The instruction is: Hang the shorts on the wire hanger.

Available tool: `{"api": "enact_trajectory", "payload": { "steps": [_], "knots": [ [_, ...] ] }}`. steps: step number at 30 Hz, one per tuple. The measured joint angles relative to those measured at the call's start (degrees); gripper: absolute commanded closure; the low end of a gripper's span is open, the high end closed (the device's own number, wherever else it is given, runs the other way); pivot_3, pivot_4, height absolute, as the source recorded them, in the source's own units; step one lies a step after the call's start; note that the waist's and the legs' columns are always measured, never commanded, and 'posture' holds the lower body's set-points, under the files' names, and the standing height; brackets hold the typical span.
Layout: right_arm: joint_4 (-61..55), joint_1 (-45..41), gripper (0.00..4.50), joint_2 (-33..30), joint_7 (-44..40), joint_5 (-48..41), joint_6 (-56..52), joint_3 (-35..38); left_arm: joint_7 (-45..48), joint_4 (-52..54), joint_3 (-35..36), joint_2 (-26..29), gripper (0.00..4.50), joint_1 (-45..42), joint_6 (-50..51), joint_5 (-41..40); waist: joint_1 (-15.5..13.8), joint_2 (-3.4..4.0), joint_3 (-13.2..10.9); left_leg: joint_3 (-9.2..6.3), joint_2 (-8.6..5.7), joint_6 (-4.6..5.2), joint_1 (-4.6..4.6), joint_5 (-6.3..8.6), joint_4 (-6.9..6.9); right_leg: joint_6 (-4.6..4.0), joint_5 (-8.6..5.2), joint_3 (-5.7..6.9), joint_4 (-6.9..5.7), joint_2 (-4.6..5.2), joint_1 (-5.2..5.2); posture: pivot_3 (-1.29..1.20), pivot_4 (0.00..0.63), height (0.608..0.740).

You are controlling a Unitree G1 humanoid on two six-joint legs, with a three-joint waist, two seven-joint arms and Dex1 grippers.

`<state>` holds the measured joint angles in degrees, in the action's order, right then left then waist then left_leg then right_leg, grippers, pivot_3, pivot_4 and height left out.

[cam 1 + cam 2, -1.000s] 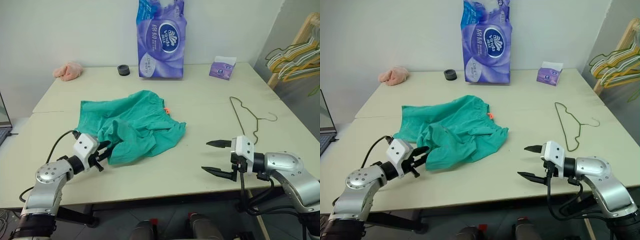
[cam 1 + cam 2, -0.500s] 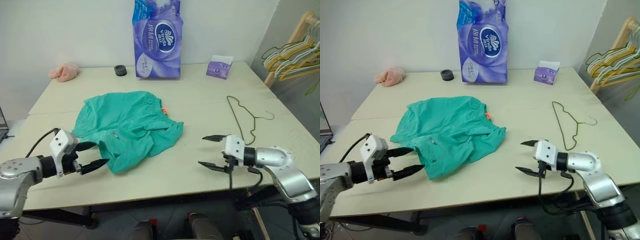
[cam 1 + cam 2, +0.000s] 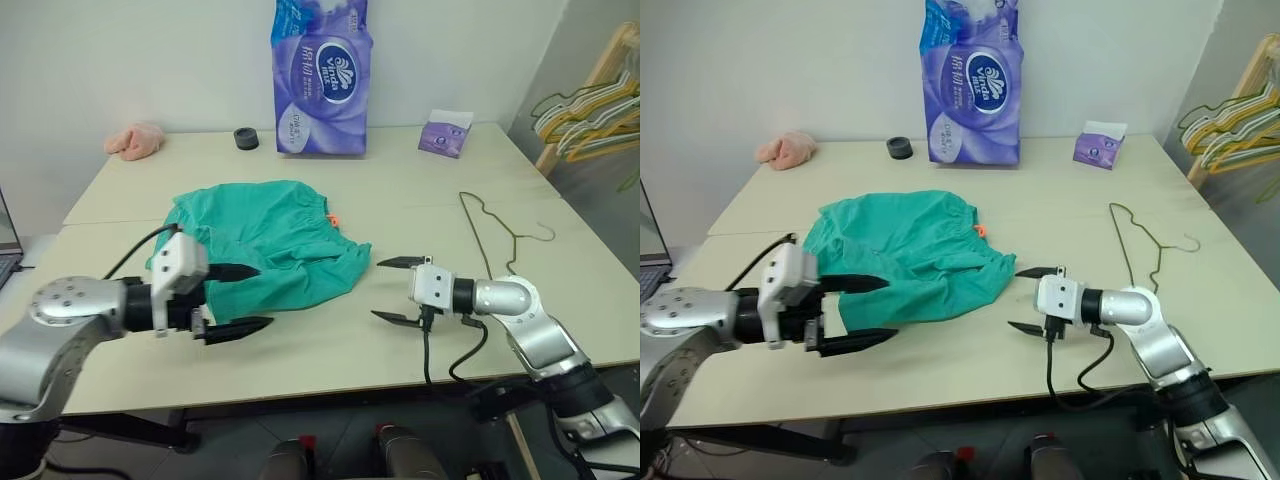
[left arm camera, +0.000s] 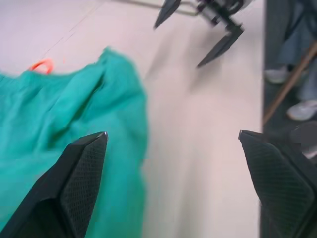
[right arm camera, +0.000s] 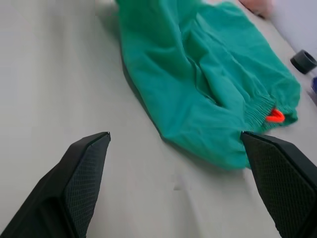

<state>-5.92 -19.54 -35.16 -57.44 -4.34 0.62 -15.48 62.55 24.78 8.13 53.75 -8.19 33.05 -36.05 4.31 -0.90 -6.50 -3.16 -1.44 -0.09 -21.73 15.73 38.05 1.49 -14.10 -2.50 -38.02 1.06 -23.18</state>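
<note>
Your left gripper has let go and lifted, fingers spread empty beside the shorts lying mid-surface. Right gripper, fingers spread, sits at their four o'clock. Wire hanger lies at three o'clock.

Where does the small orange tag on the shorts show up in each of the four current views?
Left eye view: orange tag about midway along the waistband of the shorts.
Right eye view: same spot.
Left wrist view: far edge of the fabric.
Right wrist view: beside the gathered waistband.
Shared landmark: the teal shorts.
</note>
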Motion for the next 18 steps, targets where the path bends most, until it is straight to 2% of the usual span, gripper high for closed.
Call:
{"api": "enact_trajectory", "payload": {
  "steps": [4, 8, 13, 18],
  "knots": [
    [-5.34, 2.75, 0.0, -1.91, -1.84, -2.99, -4.42, 0.66, -3.75, -1.19, -10.43, -3.51, 0.01, -5.09, -1.12, 7.73, 0.23, 0.01, -0.01, 0.05, 0.02, 0.0, 0.05, 0.0, 0.01, 0.0, 0.0, 0.02, -0.03, -0.1, 0.02, -0.13, 0.105, 0.74],
    [-9.4, 5.19, 0.0, -3.07, -2.28, -4.94, -8.06, 1.43, -6.66, -10.21, -17.3, -6.08, 0.01, -8.84, -8.95, 19.04, 0.57, 0.05, -0.04, 0.03, 0.07, 0.0, 0.05, 0.0, -0.03, -0.01, -0.01, 0.02, -0.02, -0.18, -0.01, -0.15, 0.108, 0.74],
    [-13.51, 6.73, 0.0, -3.59, -2.23, -6.03, -10.52, 1.85, -12.34, -21.74, -17.73, -11.78, 0.01, -16.3, -20.72, 27.22, 0.51, -0.01, -0.1, 0.04, 0.05, 0.0, 0.01, 0.0, 0.01, 0.0, -0.01, 0.0, 0.02, -0.17, -0.01, -0.16, 0.107, 0.74],
    [-14.65, 7.59, 0.0, -3.67, -2.21, -6.09, -12.17, 1.92, -11.87, -28.09, -16.91, -11.29, 0.01, -19.35, -26.22, 29.57, 0.89, 0.0, -0.1, 0.07, 0.06, 0.0, 0.02, 0.0, -0.01, 0.01, -0.01, 0.0, 0.01, -0.15, -0.03, -0.17, 0.105, 0.74]
  ]
}}
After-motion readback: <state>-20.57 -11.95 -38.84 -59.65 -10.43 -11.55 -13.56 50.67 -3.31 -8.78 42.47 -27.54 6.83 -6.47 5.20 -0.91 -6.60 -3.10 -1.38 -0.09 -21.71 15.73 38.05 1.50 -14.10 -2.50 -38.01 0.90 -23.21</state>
